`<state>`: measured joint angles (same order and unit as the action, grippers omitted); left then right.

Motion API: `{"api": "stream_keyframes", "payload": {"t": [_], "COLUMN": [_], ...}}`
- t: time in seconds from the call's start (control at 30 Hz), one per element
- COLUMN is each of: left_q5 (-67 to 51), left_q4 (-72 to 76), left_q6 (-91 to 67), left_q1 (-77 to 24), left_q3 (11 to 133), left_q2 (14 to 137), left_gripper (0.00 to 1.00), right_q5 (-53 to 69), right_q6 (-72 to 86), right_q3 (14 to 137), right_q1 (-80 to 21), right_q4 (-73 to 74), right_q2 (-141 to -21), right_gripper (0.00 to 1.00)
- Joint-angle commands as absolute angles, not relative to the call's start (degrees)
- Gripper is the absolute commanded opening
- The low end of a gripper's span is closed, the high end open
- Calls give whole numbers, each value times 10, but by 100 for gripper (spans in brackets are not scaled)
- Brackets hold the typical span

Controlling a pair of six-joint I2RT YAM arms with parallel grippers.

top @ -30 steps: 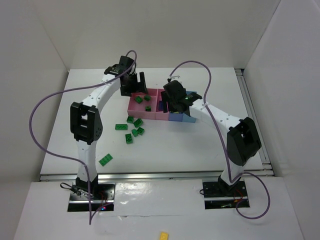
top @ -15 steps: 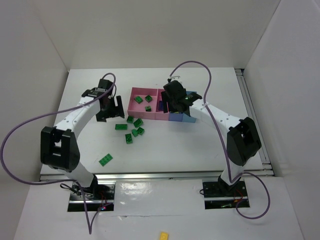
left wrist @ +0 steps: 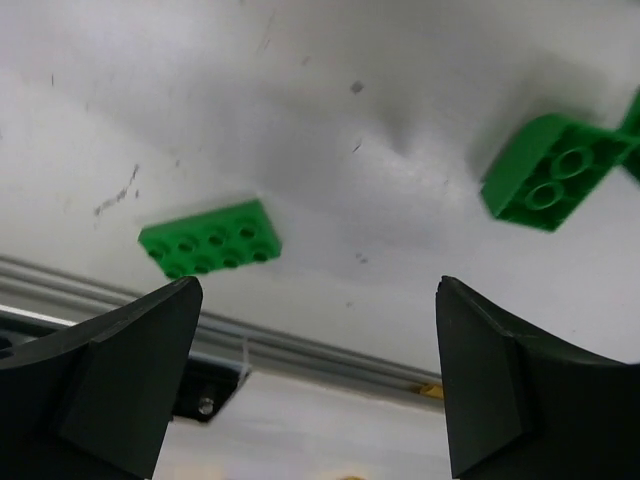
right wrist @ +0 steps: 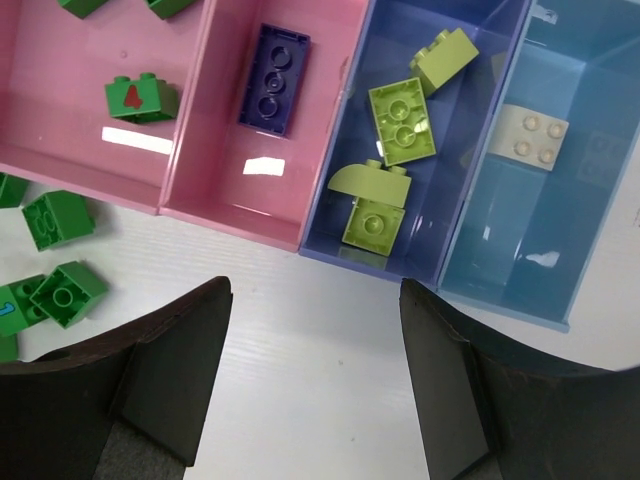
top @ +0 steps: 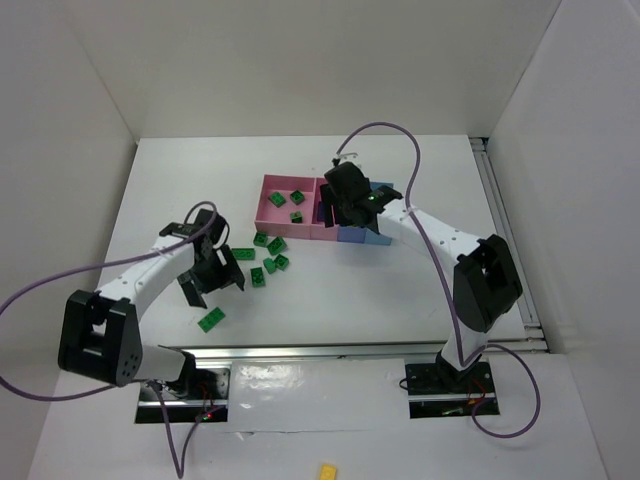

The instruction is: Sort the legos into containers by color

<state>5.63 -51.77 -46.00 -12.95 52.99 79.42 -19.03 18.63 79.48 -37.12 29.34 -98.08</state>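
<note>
Green legos lie loose on the white table in front of the containers, and one flat green brick lies apart near the front edge. My left gripper hovers open and empty just behind that flat brick; a green 2x2 brick lies off to one side. My right gripper is open and empty over the table in front of the tray. Green bricks sit in one pink compartment, a dark purple brick in the other. Yellow-green bricks fill the blue one, a beige brick the light-blue one.
A metal rail runs along the table's front edge, close to the flat green brick. White walls enclose the table on three sides. A lone yellow brick lies on the floor in front of the arm bases.
My left arm has swung from over the pink compartment back to the near left of the table, and its jaws have opened wider. The right arm has not moved.
</note>
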Motion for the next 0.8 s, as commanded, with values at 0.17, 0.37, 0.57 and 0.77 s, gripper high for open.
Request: {"api": "stream_keyframes", "payload": {"t": [0.17,0.37,0.57,0.77], "left_q5": [71,104,124,93], "left_q4": [-618,-598,-571,-513], "left_q6": [-694,-706,-687,-667], "left_q1": [-183,-142,-110,-82], "left_q3": [449,427,413,391], "left_q2": [649,651,699,720], "left_gripper": [100,100,100,100], "right_q5": [-192,-187,-192,-192], "right_q6": [192,192,192,192], "right_q3": [802,802,802,802], "right_q1": [-388,-394,-394,-394], "right_q4": [300,300,305,305], "right_q2": [-973,-978,-978,-984], "right_gripper": [76,76,76,77]}}
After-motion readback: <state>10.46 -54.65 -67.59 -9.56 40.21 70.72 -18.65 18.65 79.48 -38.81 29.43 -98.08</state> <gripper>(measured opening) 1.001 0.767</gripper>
